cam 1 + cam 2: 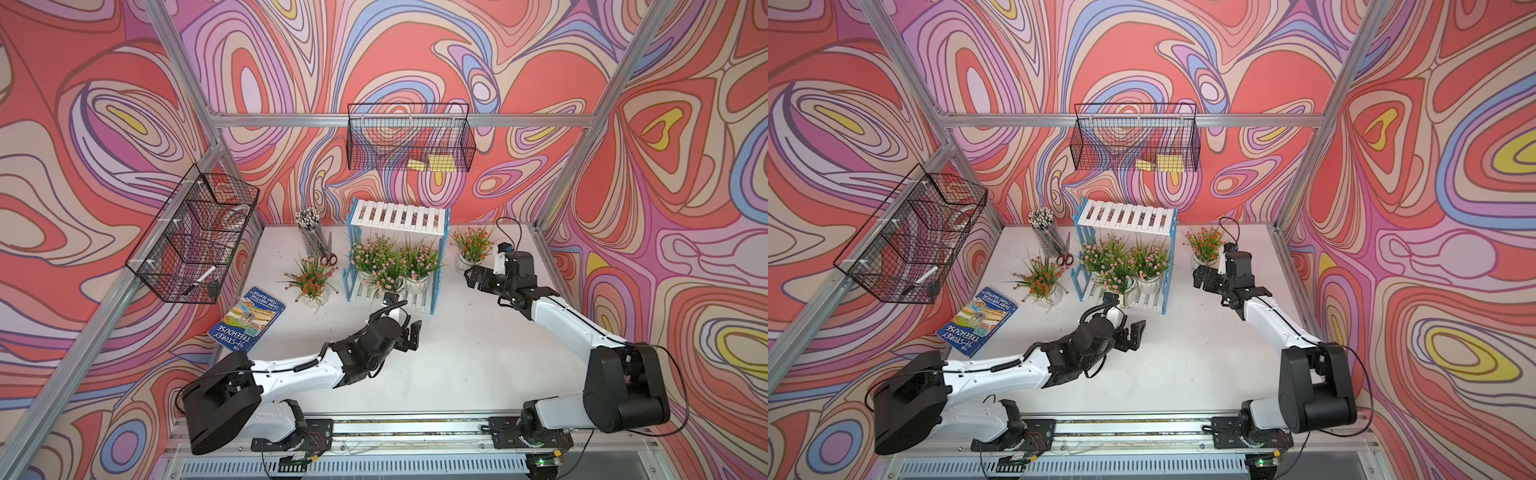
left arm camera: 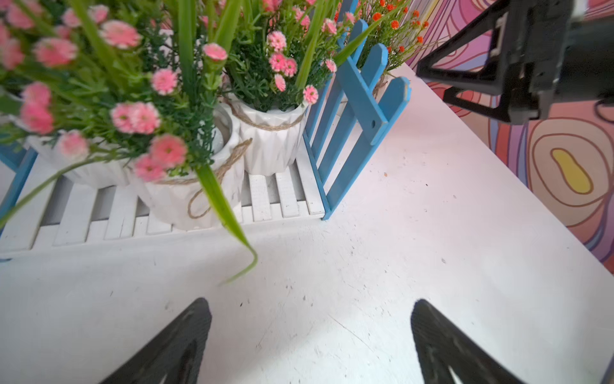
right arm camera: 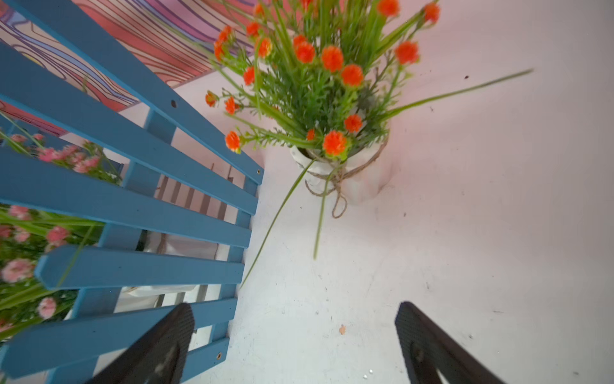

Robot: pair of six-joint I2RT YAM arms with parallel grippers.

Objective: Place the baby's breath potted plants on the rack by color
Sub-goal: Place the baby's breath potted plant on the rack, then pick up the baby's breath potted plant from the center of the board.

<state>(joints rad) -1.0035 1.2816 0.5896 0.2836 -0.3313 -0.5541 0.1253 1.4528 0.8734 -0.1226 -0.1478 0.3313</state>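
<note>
The rack (image 1: 399, 217) stands at the back middle of the table, its top shelf bare. Three pink-flowered potted plants (image 1: 390, 266) crowd its lower shelf, seen close in the left wrist view (image 2: 186, 196). One orange-flowered plant (image 1: 311, 278) stands on the table left of the rack. Another (image 1: 471, 245) stands to the rack's right. My left gripper (image 1: 409, 332) hangs open and empty over the table just in front of the rack (image 2: 352, 109). My right gripper (image 1: 473, 278) is open and empty beside the rack's blue side (image 3: 133, 206), short of the right orange plant (image 3: 319, 83).
A pencil cup (image 1: 311, 232) and red-handled scissors (image 1: 330, 257) sit behind the left orange plant. A blue book (image 1: 249, 320) lies at the left edge. Black wire baskets hang on the left wall (image 1: 195, 232) and on the back wall above the rack (image 1: 409, 137).
</note>
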